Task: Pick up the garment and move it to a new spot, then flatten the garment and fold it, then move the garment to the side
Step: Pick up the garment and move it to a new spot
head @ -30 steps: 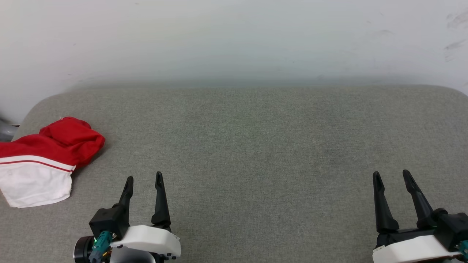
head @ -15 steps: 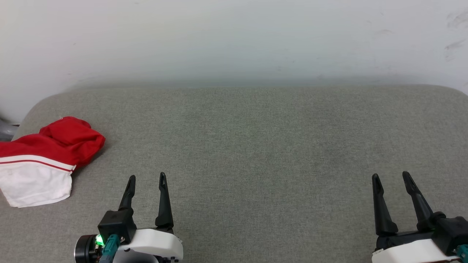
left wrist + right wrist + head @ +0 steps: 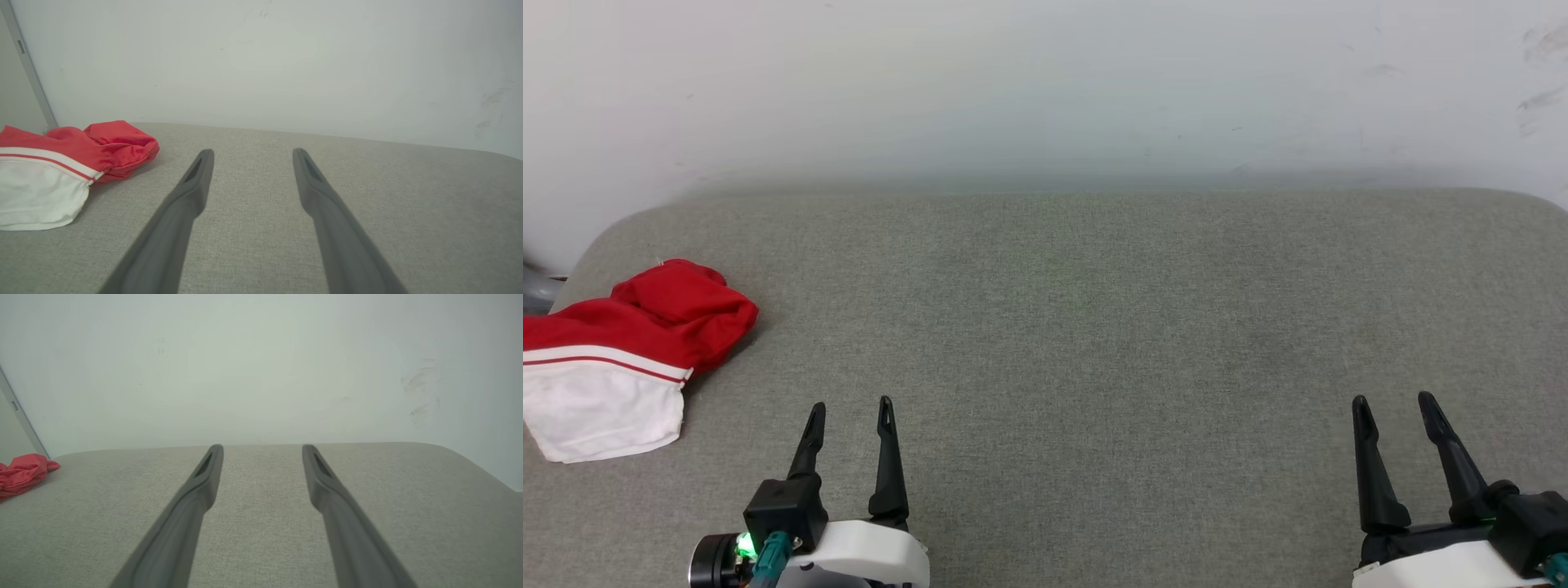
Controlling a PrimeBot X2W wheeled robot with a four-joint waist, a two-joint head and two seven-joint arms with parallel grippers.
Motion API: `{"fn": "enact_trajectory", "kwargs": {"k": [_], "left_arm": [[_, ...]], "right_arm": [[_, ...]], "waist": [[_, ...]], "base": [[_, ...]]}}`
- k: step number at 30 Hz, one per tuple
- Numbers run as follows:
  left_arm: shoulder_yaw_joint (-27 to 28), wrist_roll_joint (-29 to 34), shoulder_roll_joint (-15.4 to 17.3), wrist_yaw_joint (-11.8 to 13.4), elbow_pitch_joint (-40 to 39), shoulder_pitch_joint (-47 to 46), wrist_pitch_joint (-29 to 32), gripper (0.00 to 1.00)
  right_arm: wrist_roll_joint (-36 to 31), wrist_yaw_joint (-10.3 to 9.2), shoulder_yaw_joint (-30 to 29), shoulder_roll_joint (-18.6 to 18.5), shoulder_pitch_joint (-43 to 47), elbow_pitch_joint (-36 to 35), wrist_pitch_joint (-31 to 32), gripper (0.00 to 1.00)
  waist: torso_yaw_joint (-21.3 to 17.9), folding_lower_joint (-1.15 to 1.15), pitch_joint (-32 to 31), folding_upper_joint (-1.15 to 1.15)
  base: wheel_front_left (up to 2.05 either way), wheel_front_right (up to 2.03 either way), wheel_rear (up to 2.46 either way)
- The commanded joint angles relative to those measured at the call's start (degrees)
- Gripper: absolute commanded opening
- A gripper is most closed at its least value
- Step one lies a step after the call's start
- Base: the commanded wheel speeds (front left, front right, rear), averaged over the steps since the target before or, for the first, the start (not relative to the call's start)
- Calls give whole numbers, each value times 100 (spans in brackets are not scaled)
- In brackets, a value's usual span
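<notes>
The garment [image 3: 621,343], red with a white part and a red-white stripe, lies bunched at the far left of the grey padded surface [image 3: 1078,327]; part of it runs off the head view's left edge. It also shows in the left wrist view as the garment [image 3: 61,167] and as a red lump, the garment [image 3: 22,473], in the right wrist view. My left gripper [image 3: 851,407] stands open at the lower left, to the right of the garment and apart from it, with nothing between its fingers. My right gripper [image 3: 1392,400] is open and empty at the lower right.
A pale wall [image 3: 1045,90] rises behind the surface's far edge. The surface's rounded corners show at far left and far right. A grey upright strip [image 3: 28,69] stands by the wall behind the garment.
Both grippers have drawn back a little toward the head view's bottom edge, the left more than the right. The garment has not moved.
</notes>
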Motion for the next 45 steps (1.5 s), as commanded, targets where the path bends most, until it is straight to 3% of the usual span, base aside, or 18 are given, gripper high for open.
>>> {"fn": "enact_trajectory", "kwargs": {"k": [1, 25, 32, 45], "left_arm": [[21, -14, 13, -19, 26, 33, -30, 100], [4, -62, 13, 42, 139, -19, -30, 100], [71, -42, 12, 66, 158, -42, -25, 100], [188, -50, 12, 29, 170, -26, -24, 100]], "right_arm": [[91, -2, -5, 5, 47, 30, -12, 100], [69, -2, 11, 5, 77, 125, -12, 100], [12, -2, 50, 5, 107, 133, -12, 100], [-172, -2, 142, 5, 103, 99, -12, 100]], "waist": [[1, 0, 2, 0], [139, 0, 16, 0], [468, 0, 23, 0], [1421, 0, 93, 0]], "base": [[0, 0, 0], [0, 0, 0], [0, 0, 0], [0, 0, 0]]}}
